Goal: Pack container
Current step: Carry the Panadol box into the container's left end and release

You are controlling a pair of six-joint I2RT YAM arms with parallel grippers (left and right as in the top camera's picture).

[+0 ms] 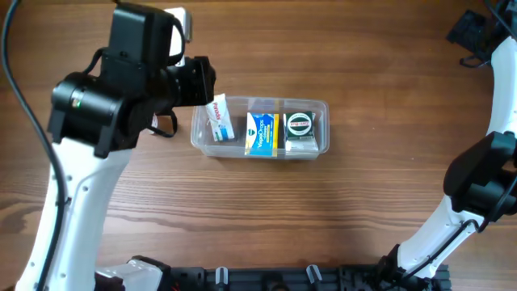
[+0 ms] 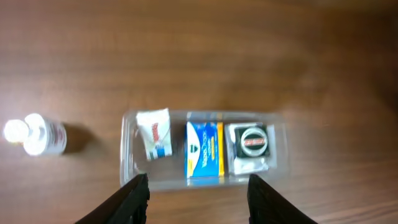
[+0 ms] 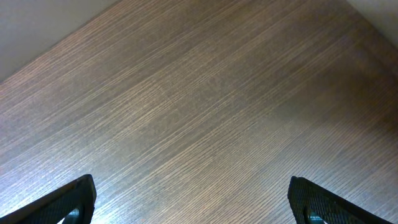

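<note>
- Container (image 2: pixel 129 163) lies lengthwise just ahead of the left tool (image 2: pixel 198 180). Its near long wall runs across the gap between the two fingers, so the tool is squared to the tub rather than to any one item.
- Left tool is released: its jaws stand partly open with nothing between them. That suits a hover above the tub more than a grasp.
- Three things are already packed side by side in the container. From the left tool's left to its right they are a white tube (image 2: pixel 153 134), a blue-and-yellow box (image 2: pixel 204 151) and a round black item (image 2: pixel 250 141) resting on something white.
- They lie in a row along the tub's length, which probably saves floor space. The tube looks tilted against the left end, with a little room around it.
- Small white bottle (image 2: pixel 38 135) stands on the worktop (image 3: pixel 199 93), well off to the left tool's left and outside the container.
- The bottle is the only loose item in view, so I judge it the likeliest next pick. The left arm is the nearer one.
- Right tool (image 3: pixel 191 186) is also released, its fingers spread to the edges of its view with only bare worktop ahead. It seems parked clear so the left arm can work unhindered.
- Risk: a tall bottle may topple if it is gripped off-centre.
</note>
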